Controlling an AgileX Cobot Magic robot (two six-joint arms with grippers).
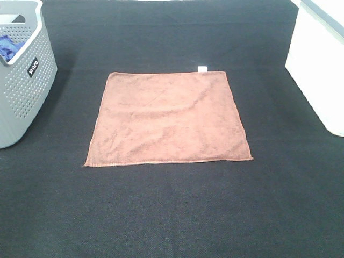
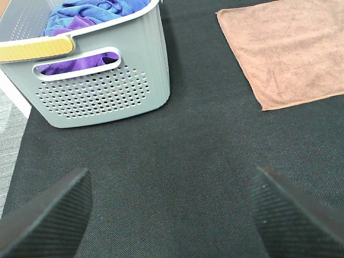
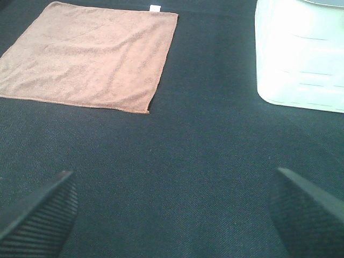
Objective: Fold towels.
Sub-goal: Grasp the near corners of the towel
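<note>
The reddish-brown towel (image 1: 168,118) lies flat and unfolded in the middle of the black mat, with its small white tag (image 1: 202,69) at the far edge. Neither arm shows in the high view. In the left wrist view the towel (image 2: 293,51) lies ahead, and my left gripper (image 2: 174,215) is open and empty over bare mat. In the right wrist view the towel (image 3: 88,56) also lies ahead, and my right gripper (image 3: 174,212) is open and empty over bare mat.
A grey perforated basket (image 1: 24,80) stands at the left edge and holds blue and purple cloths (image 2: 88,19). A white bin (image 1: 320,64) stands at the right edge, also in the right wrist view (image 3: 301,54).
</note>
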